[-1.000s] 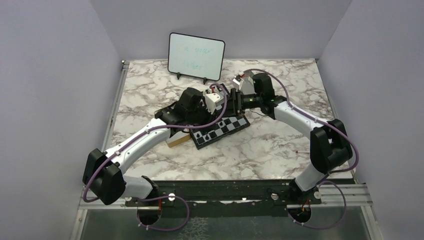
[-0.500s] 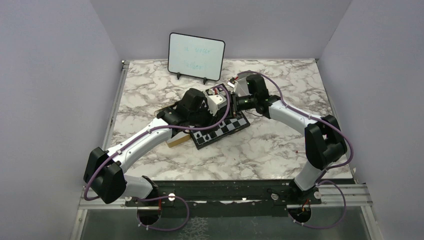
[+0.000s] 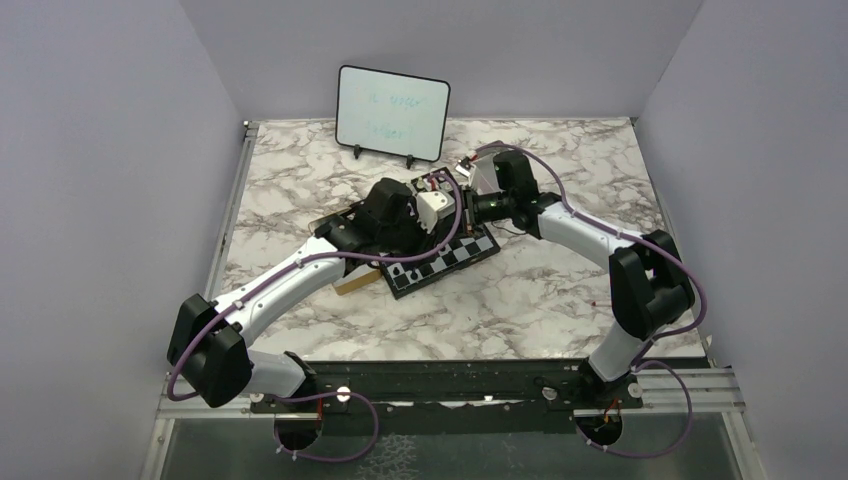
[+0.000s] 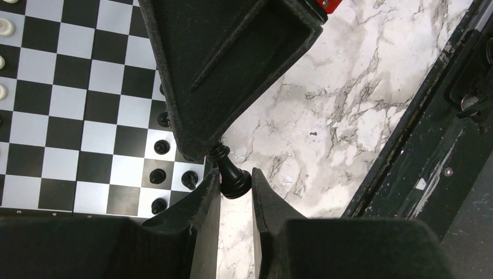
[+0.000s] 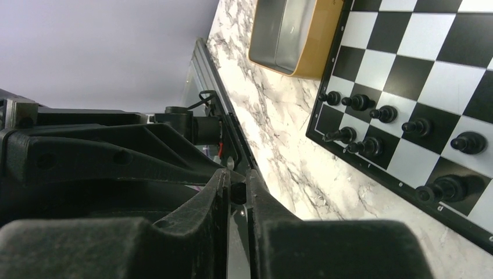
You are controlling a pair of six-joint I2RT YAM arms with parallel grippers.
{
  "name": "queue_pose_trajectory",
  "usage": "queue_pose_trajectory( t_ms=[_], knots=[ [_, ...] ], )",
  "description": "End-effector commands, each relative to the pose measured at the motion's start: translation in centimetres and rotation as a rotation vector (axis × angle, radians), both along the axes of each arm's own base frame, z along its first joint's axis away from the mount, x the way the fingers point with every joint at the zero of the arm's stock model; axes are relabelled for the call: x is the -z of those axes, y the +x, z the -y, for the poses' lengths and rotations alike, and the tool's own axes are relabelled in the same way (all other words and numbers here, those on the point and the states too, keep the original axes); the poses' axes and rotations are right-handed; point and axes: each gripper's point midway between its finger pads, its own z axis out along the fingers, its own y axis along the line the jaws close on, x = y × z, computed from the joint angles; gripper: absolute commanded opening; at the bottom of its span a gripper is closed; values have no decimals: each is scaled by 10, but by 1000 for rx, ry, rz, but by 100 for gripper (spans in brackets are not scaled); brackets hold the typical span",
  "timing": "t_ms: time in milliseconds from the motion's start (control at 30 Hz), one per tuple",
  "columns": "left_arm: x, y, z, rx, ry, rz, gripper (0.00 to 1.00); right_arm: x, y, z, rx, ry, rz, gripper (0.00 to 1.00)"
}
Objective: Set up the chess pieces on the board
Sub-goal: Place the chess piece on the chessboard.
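The board [image 3: 455,255] lies mid-table under both wrists. Several black chess pieces [image 4: 157,175] stand on its corner squares, and they also show in the right wrist view [image 5: 357,103]. My left gripper [image 4: 235,177] is shut on the base of a tilted black chess piece [image 4: 231,174], held over the marble just off the board's edge. My right gripper [image 5: 237,177] is shut on the small black top of that same piece [image 5: 238,193]. Its fingers [image 4: 232,58] reach down onto the piece in the left wrist view. In the top view the two grippers meet, the left [image 3: 445,212] beside the right [image 3: 468,205].
A tan wooden box holding a grey metal tray [image 5: 290,35] sits beside the board, partly under the left arm [image 3: 355,280]. Pale chess figures [image 4: 6,26] stand at the board's far side. A small whiteboard [image 3: 392,112] stands at the back. A black rail [image 4: 430,133] borders the table.
The right arm closed its gripper beside the left gripper above the board's far edge. Over the last half second both arms have barely moved.
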Motion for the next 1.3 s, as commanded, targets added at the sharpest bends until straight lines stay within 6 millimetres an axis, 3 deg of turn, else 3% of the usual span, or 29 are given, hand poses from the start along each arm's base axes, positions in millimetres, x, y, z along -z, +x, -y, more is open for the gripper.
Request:
queue_pose_trajectory(
  t_ms=[0, 100, 433, 533, 633, 733, 800, 867, 1033, 1267],
  knots=[
    [-5, 14, -6, -68, 15, 67, 23, -6, -12, 2, -17, 28, -4, 13],
    [-5, 17, -9, -101, 20, 74, 32, -4, -5, 4, 35, 4, 15, 11],
    [4, 17, -19, -170, 51, 44, 50, -7, 33, 14, 240, -32, 87, 10],
    [7, 18, -26, -236, 55, 19, 59, 1, 48, 23, 303, -122, 162, 10],
    [5, 17, -27, -270, 38, -1, 75, 16, 59, 39, 360, -234, 208, 10],
    [3, 22, -32, -323, 36, 0, 79, 23, 65, 51, 399, -316, 248, 10],
    [3, 30, -41, -379, 49, 7, 83, 24, 67, 57, 418, -352, 269, 10],
    [0, 39, -48, -423, 43, 6, 98, 23, 67, 60, 432, -381, 299, 10],
    [-4, 62, -82, -556, -56, -123, 99, 24, 61, 59, 438, -444, 368, 10],
    [-6, 85, -158, -833, -228, -271, 99, 17, 54, 47, 441, -536, 483, 8]
  ],
)
